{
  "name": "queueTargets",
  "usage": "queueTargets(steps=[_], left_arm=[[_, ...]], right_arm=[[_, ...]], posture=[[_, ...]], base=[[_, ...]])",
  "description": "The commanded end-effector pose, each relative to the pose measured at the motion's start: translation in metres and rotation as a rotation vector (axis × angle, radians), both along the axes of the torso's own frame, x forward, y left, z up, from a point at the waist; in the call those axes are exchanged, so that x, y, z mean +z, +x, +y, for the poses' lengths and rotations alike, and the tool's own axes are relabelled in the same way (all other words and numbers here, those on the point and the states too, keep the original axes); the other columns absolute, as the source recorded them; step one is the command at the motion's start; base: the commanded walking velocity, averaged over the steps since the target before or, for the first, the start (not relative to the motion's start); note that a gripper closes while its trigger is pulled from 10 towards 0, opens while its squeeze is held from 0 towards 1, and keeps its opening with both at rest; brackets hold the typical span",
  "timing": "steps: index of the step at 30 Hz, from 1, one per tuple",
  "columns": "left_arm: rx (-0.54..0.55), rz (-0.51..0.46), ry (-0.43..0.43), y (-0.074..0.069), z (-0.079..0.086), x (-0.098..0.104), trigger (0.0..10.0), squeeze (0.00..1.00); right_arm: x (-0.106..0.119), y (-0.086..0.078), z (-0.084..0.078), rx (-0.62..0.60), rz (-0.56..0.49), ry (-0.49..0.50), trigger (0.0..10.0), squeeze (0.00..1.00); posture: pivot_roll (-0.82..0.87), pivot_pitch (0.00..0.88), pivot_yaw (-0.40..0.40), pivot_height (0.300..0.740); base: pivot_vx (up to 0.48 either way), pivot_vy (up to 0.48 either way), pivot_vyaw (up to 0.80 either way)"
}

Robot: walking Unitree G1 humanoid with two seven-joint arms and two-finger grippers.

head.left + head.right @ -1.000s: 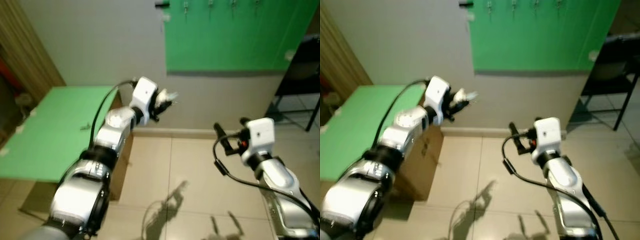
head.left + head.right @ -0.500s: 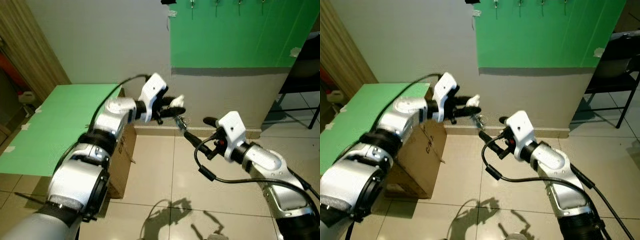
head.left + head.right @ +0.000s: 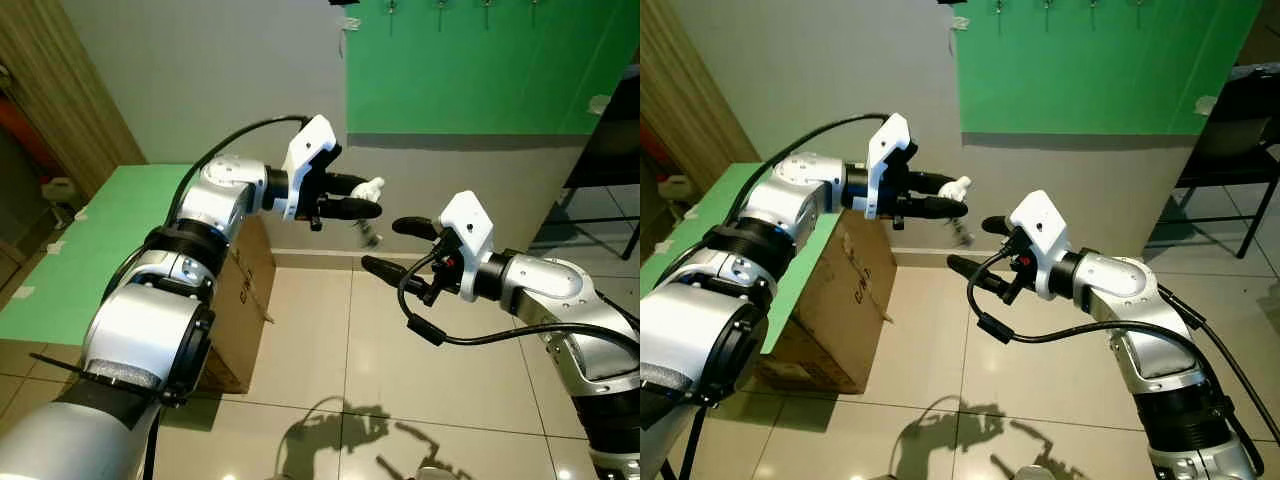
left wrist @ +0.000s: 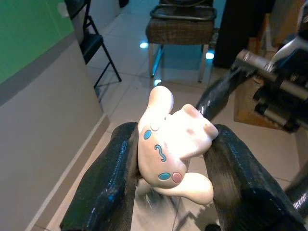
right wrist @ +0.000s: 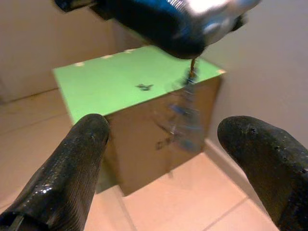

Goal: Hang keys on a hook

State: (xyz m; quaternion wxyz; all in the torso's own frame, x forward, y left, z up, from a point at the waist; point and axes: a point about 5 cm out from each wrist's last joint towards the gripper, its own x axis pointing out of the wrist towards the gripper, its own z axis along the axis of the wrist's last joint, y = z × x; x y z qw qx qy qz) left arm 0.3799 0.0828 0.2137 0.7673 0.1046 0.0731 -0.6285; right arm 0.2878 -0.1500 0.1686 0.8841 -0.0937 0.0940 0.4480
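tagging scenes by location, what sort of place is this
Probably an indoor test or living space: tiled floor, a green wall board with hooks, a cardboard box, and a black chair.

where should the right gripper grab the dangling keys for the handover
Probably just below the left gripper, which pinches the white charm, leaving the keys to hang free underneath. The right gripper is open, one finger on each side; coming in level from its own side, it could close across the hanging bunch, best high up where swing is least.

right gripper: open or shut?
Open. The right gripper has its two black fingers spread wide apart with nothing between them, just beside the keys dangling from the left gripper.
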Motion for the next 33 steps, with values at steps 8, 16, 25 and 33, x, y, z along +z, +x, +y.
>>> queueTargets(steps=[8,16,25,33], left_arm=[[-0.086,0.040,-0.043,0.001,-0.003,0.021,10.0,0.00],[-0.123,0.059,-0.119,0.000,-0.011,0.032,10.0,0.00],[-0.150,0.046,-0.125,0.000,-0.015,0.039,10.0,0.00],[-0.165,0.045,-0.135,0.000,-0.014,0.044,10.0,0.00]], right_arm=[[0.016,0.002,0.007,0.115,0.044,0.041,10.0,0.00],[0.029,0.012,0.009,0.115,0.058,0.066,10.0,0.00],[0.038,0.018,0.008,0.105,0.028,0.055,10.0,0.00],[0.041,0.028,0.006,0.047,-0.006,0.041,10.0,0.00]], posture=[[-0.25,0.000,0.138,0.740],[-0.26,0.000,0.144,0.740],[-0.25,0.000,0.144,0.740],[-0.25,0.000,0.150,0.740]], base=[[0.000,0.000,0.00],[0.000,0.000,0.00],[0.000,0.000,0.00],[0.000,0.000,0.00]])
